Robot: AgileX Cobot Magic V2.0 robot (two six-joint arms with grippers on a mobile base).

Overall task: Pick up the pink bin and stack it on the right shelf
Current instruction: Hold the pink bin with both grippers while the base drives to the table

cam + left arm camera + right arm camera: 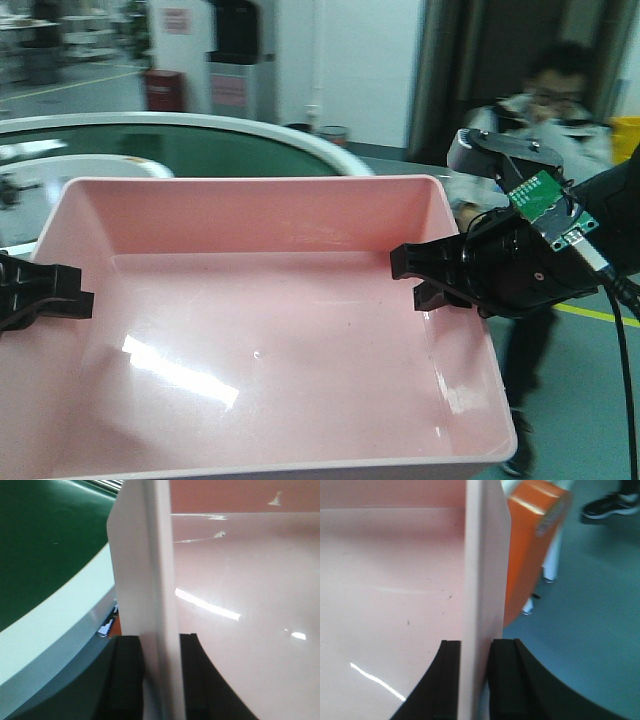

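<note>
Facing up, pink bin [250, 215] crosswise

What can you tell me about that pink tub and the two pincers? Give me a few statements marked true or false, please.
1. The pink bin has nothing in it. True.
2. Only one pincer holds the bin. False: the left pincer and the right pincer each clamp a side wall, with one finger on the inner face and one on the outer.
3. A green conveyor belt curves behind the bin. True.
4. No people are in view. False: a person stands behind the right pincer.
</note>
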